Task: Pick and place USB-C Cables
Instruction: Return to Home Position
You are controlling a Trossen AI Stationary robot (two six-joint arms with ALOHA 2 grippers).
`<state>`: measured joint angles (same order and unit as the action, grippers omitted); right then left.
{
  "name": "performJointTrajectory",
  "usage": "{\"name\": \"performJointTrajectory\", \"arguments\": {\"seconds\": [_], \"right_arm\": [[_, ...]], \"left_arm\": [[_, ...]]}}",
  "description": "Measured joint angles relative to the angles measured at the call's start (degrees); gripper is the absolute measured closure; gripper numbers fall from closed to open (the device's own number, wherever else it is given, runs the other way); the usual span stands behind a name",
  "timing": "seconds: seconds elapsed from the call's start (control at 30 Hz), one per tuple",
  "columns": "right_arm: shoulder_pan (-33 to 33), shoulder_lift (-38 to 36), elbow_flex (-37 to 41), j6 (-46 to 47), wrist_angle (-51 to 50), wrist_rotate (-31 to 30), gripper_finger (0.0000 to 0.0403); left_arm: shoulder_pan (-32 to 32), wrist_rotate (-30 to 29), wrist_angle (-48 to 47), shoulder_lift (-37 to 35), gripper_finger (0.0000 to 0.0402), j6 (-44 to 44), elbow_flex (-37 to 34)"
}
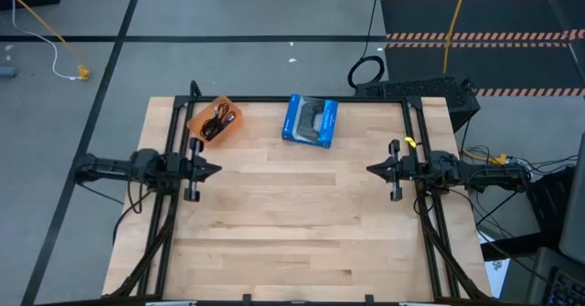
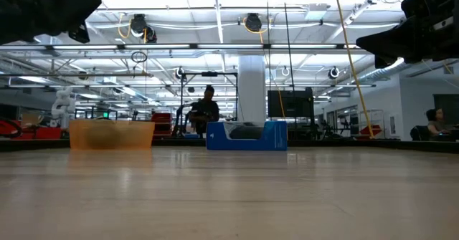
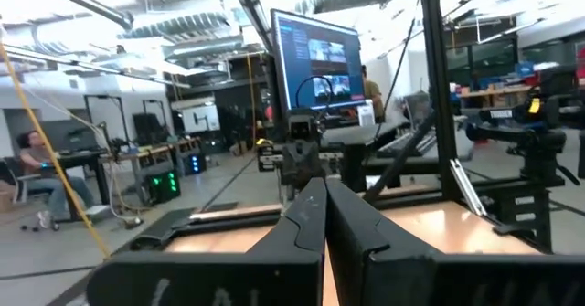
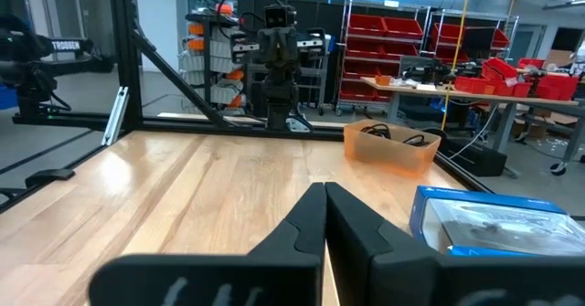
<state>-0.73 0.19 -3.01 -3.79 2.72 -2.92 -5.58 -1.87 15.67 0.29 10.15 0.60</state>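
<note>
USB-C Cables [image 1: 220, 118] sit in the orange bin [image 1: 197, 122] at 11 o'clock, and imo job's not done yet. My left pincer [image 1: 214, 170] at 9 and right pincer [image 1: 372, 169] at 3 are both closed, empty.

1. The bench [image 1: 302, 224] is a pale wooden top of joined planks whose grain runs from side to side in the high view. A dark metal frame [image 1: 265, 99] borders its far edge and both sides.
2. The blue box [image 1: 310, 121] lies flat on the wood close to the far edge, about midway across and slightly askew to the planks.
3. The orange bin [image 1: 213, 121] stands upright on the wood to the left of the blue box, toward the far left corner. It is apart from the box, with a stretch of wood between them.
4. In the low view, the bin sits level with the blue box along the same far line.
</note>
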Motion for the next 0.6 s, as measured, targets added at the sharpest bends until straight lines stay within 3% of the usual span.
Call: {"name": "performJointTrajectory", "arguments": {"seconds": [0.6], "right_arm": [[0.0,0.0,0.0,0.0,0.0,0.0,0.0403]], "left_arm": [[0.1,-0.3,-14.6,0.6,0.038,-0.7,0.1]]}}
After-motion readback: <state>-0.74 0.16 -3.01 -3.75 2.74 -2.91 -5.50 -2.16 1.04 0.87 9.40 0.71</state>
